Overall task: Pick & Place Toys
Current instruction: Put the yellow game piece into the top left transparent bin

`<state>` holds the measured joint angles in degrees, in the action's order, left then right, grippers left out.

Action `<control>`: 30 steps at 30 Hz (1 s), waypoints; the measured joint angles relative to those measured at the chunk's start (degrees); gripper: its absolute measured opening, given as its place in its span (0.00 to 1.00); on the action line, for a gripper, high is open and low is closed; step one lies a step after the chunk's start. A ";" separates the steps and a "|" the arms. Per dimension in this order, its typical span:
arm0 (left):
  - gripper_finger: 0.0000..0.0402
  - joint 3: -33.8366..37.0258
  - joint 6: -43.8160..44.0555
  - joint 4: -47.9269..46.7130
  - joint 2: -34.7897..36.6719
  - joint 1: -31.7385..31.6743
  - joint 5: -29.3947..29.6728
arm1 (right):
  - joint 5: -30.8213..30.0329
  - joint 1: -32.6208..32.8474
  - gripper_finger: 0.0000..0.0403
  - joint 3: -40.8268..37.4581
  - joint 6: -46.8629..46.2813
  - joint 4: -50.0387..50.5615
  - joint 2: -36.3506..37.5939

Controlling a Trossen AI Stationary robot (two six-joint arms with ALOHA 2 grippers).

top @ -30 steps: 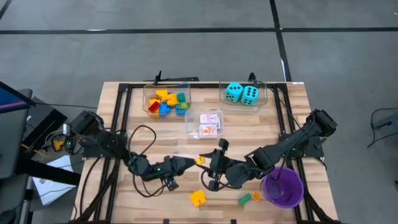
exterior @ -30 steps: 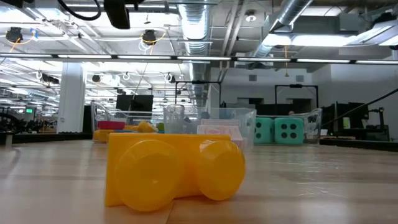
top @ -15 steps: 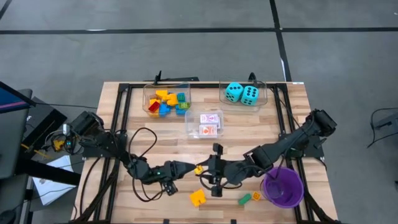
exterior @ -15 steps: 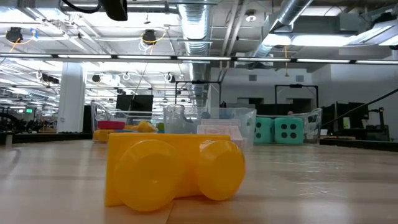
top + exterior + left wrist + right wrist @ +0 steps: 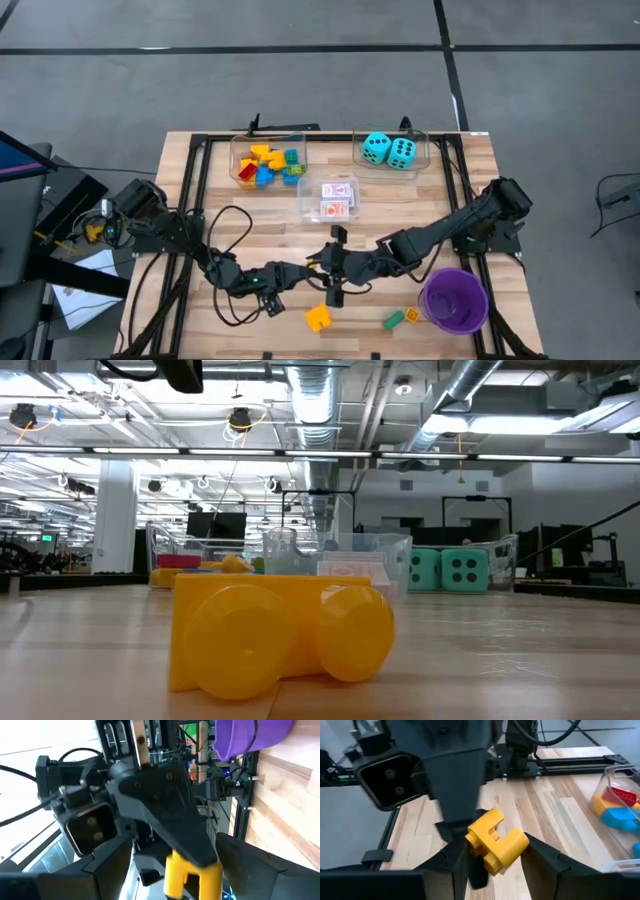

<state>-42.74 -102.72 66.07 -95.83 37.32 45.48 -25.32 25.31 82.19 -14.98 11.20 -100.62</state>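
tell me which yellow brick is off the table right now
The yellow brick held between both grippers near the table's middle; the other loose yellow brick lies on the wood near the front edge.

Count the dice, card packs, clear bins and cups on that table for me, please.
Dice: 2
Card packs: 2
Bins: 3
Cup: 1
Total: 8
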 joint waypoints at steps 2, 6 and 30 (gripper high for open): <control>0.68 -0.01 0.10 0.09 0.00 0.00 -0.34 | -0.07 -0.05 0.35 -0.02 0.32 -0.09 0.00; 0.62 -0.02 0.15 -0.12 0.02 0.00 -0.36 | -0.24 -0.03 0.35 -0.02 0.41 0.03 0.01; 0.28 -0.02 1.20 0.48 0.02 -0.23 1.83 | -0.47 0.41 0.45 0.01 1.51 -0.41 0.17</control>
<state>-42.76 -101.51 66.55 -95.81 37.09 47.31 -25.79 25.73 82.19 -13.46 10.80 -100.44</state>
